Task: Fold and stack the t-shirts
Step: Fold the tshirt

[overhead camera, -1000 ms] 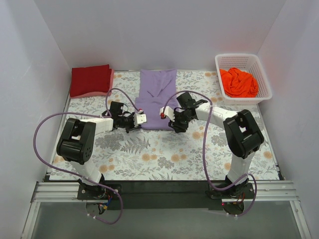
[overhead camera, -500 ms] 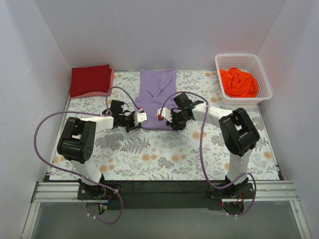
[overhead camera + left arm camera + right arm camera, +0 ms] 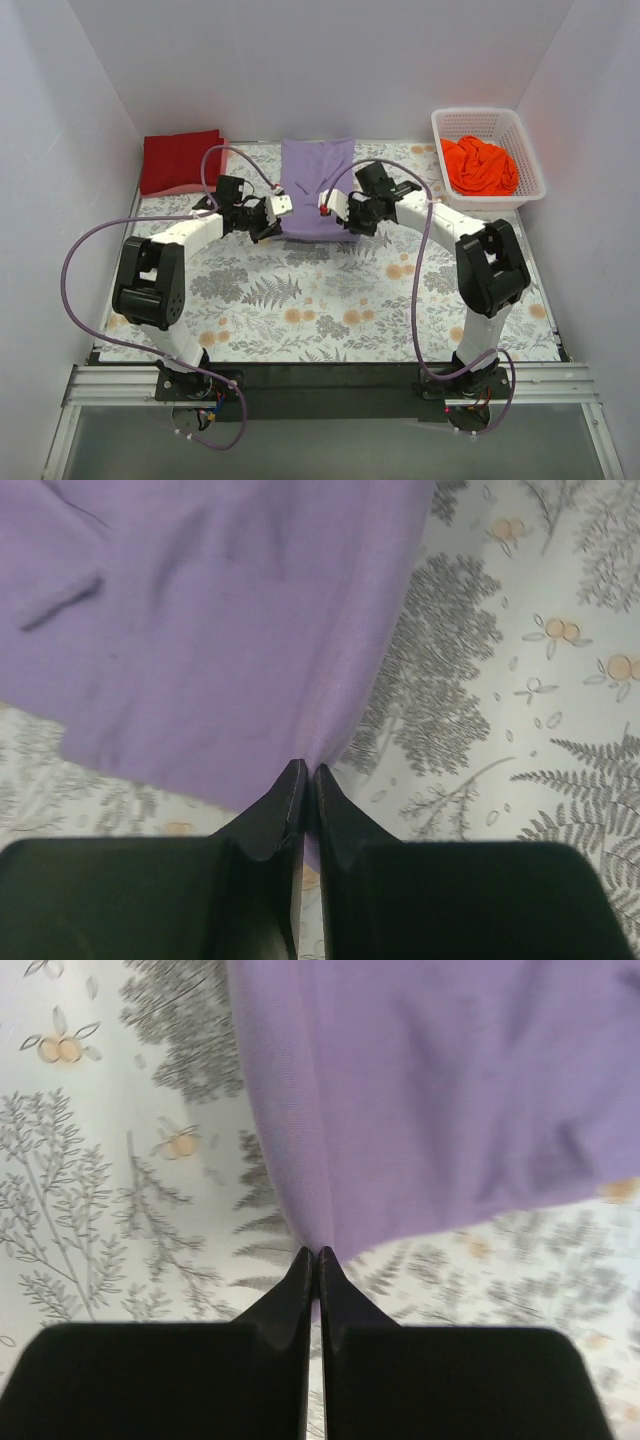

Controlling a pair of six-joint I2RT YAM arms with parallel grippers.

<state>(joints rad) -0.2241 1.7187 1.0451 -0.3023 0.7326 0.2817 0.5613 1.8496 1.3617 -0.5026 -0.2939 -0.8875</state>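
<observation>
The table (image 3: 300, 310) carries the lavender-purple t-shirt (image 3: 315, 165) at its back middle, near edge lifted, collar end toward the rear wall. The dark red t-shirt (image 3: 180, 160) sits folded in the far left corner. The bright orange t-shirt (image 3: 478, 165) lies bunched in the white basket (image 3: 530, 150) at far right.

Each claw is pressed together, pinching a near corner of the lavender hem: the left claw (image 3: 305, 770) and the right claw (image 3: 312, 1253). The fingertips hide how much cloth each has caught, so the bite may be thin.

A shallow bite could let a corner slip mid-fold, and uneven travel between the arms would skew the crease. There is little room behind the shirt before the wall, while the table nearer the arm bases lies open.
</observation>
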